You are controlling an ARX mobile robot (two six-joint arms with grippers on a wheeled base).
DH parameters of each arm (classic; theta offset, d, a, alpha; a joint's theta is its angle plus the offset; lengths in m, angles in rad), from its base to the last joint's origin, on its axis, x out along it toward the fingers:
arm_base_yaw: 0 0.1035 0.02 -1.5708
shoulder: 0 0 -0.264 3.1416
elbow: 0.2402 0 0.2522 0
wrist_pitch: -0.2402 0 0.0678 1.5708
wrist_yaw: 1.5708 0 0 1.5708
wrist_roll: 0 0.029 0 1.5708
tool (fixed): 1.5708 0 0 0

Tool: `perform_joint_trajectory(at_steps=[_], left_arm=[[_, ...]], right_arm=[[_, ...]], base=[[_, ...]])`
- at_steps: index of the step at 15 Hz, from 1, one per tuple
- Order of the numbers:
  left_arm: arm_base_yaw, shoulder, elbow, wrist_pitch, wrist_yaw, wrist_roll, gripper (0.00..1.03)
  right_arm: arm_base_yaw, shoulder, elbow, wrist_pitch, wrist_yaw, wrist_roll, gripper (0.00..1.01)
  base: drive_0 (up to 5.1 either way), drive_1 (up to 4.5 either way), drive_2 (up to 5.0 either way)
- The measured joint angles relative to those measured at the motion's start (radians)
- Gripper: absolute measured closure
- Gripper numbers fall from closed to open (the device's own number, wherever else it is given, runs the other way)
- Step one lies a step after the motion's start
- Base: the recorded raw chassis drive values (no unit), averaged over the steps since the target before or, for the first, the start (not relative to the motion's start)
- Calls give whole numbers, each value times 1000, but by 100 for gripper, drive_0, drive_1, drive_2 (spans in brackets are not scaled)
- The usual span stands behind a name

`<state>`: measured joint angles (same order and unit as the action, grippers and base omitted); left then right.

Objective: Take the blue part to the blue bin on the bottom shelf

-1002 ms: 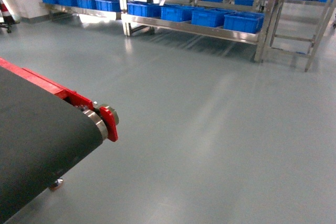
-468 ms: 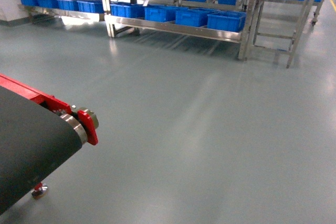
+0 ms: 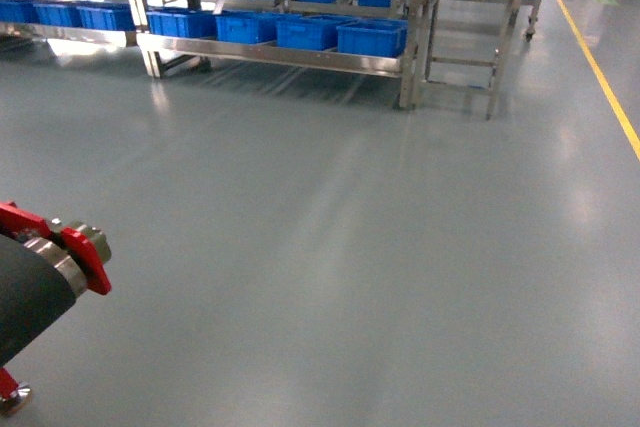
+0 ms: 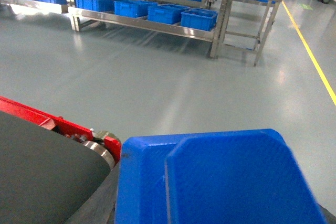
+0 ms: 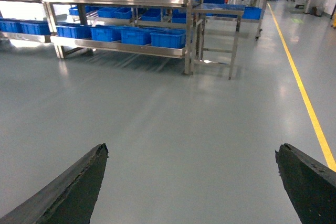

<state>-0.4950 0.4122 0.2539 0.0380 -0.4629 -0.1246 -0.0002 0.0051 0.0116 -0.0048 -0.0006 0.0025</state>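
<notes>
Grey floor is stretching ahead of us toward the bottom shelf (image 3: 270, 55), where blue bins (image 3: 372, 38) are sitting in a row. Our left hand is carrying the blue part (image 4: 220, 182), rigid-looking plastic, probably light; its grip is hidden. Our right hand (image 5: 191, 187) is spreading wide, empty. No writing is showing.

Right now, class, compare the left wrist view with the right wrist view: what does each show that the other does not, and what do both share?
Only the left wrist view shows the blue part, filling the bottom of the picture, and beside it the red-framed conveyor belt with its end roller. Only the right wrist view shows the right gripper, its two dark fingers spread wide with bare floor between them. Both show the grey floor, the steel rack's bottom shelf lined with blue crates, and the yellow floor line.
</notes>
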Motion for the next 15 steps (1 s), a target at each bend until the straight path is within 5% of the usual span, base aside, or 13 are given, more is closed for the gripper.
perform_joint_trajectory(at_steps=[13, 15], left_arm=[[0, 0, 0, 0, 0, 0, 60], [-3, 0, 0, 0, 3, 0, 60]], right_arm=[[0, 0, 0, 0, 0, 0, 3], [0, 0, 0, 0, 0, 0, 3]], base=[[-155, -155, -155], [6, 438, -426]])
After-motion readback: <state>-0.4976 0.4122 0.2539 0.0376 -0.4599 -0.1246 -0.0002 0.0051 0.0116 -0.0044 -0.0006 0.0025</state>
